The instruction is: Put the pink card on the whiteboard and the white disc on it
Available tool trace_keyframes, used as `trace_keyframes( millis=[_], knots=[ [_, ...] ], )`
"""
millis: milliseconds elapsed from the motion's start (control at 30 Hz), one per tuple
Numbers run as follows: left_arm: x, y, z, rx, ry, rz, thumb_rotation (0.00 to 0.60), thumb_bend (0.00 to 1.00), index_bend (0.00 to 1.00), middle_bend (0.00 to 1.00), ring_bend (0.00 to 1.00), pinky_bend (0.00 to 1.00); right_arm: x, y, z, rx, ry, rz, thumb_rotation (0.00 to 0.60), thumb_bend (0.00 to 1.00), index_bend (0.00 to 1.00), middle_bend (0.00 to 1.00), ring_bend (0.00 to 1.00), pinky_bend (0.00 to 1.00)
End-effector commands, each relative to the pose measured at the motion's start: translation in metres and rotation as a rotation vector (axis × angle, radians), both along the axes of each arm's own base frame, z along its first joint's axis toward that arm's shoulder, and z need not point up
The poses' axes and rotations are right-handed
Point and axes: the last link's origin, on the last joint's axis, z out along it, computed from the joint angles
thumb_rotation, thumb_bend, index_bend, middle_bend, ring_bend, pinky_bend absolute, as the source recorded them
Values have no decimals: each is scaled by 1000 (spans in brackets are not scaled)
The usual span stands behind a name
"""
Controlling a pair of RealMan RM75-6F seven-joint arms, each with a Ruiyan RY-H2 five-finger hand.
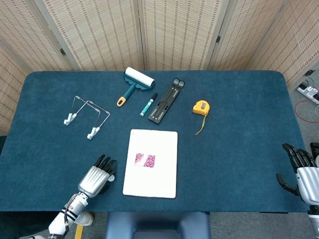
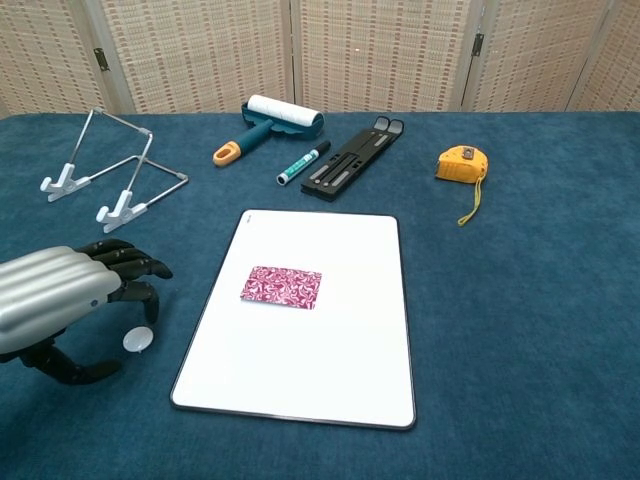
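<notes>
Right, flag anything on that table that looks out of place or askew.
Nothing looks damaged or spilled. The one thing out of place is the white disc: it lies on the cloth beside the whiteboard, under the left robot hand, not on the pink card.

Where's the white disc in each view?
Head view: the white disc is barely visible, a small pale spot at the left hand's fingertips, left of the whiteboard.
Chest view: white disc on the cloth, lower left, beside the left hand.
Shared landmark: the whiteboard's left edge.
</notes>
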Motion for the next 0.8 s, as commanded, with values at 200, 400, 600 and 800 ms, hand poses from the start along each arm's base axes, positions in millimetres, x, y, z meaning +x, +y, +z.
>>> trace_keyframes(
  millis=[200, 400, 600, 800],
  knots=[
    [-2, 6, -2, 6, -7, 16, 600, 358, 400, 139, 111, 0, 0, 0, 0, -1, -1, -3, 600, 368, 48, 126, 142, 110],
    [-3, 7, -6, 1, -6, 28, 600, 358, 419, 139, 114, 0, -1, 0, 0, 0, -1, -6, 600, 368, 48, 126, 142, 110],
    [-3, 10, -7, 4, -6, 29, 600, 359, 432, 142, 120, 0, -2, 0, 0, 0, -1, -7, 600, 368, 48, 126, 142, 110],
    [-2, 11, -7, 5, -10, 31, 600, 360, 450, 148, 123, 0, -2, 0, 0, 1, -1, -9, 600, 369, 48, 126, 142, 110]
  ],
)
